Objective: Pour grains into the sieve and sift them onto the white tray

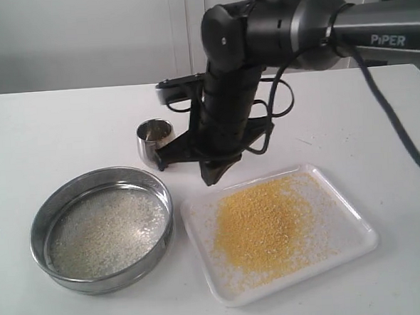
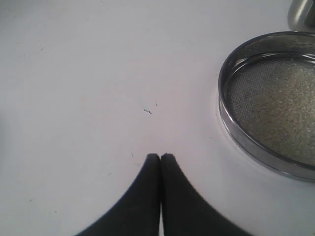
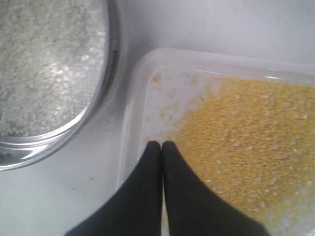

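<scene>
My right gripper (image 3: 161, 143) hangs with its jaws pressed together and nothing between them. Its tips point down over the corner of the tray (image 3: 134, 113) nearest the sieve (image 3: 106, 93). I read that as an empty hand moving above the work, not a grasp. My left gripper (image 2: 160, 156) is nearly closed, low over bare desk (image 2: 74, 73) to one side of the sieve, where it blocks nothing.

On the tray the fine yellow grains (image 1: 260, 226) lie heaped in the middle, with a few pale specks among them and a thin scatter towards the rim. The sieve rests flat on the desk just beside the tray, a strip of desk showing between them. The paler, coarser grains are spread over its mesh. I'd say it sits there because its job over the tray is finished: fines on the tray, the rest in the sieve. The cup (image 1: 154, 139) stands upright behind the sieve and looks empty from here, so pouring seems done as well.
</scene>
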Motion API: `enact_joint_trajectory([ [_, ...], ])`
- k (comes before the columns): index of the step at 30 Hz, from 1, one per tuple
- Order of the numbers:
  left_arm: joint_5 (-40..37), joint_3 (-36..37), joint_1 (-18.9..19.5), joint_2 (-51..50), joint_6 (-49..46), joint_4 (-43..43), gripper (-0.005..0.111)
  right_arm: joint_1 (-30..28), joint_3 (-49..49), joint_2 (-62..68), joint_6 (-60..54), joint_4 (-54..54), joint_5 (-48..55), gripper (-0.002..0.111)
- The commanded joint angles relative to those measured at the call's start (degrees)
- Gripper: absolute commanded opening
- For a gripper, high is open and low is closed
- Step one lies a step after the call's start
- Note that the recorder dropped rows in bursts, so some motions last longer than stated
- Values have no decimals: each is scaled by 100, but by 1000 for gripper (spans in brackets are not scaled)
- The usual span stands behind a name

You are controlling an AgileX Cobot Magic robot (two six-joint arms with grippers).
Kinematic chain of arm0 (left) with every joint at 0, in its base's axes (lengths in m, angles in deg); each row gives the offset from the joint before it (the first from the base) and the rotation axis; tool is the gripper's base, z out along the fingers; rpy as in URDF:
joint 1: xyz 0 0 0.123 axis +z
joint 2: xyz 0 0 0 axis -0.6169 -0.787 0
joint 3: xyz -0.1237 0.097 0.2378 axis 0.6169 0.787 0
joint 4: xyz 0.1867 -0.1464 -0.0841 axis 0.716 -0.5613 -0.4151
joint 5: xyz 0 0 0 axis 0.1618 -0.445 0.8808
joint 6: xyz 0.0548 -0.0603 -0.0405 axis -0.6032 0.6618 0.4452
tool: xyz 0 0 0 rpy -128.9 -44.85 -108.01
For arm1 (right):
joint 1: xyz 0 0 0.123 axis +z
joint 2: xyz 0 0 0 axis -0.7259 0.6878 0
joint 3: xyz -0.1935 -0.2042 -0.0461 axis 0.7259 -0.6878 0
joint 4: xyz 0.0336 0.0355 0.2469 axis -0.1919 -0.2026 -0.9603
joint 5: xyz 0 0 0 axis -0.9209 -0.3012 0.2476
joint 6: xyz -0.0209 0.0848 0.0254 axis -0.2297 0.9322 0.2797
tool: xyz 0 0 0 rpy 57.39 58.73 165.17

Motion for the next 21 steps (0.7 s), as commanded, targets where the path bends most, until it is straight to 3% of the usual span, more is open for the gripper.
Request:
enact_joint_trajectory([
  [1, -2, 39, 8, 27, -9, -51, 0, -487, -274, -260, -75, -71, 79, 0],
  [21, -2, 39, 8, 27, -9, -51, 0, -3076, -2323, -1904, -279, 75, -470, 0],
])
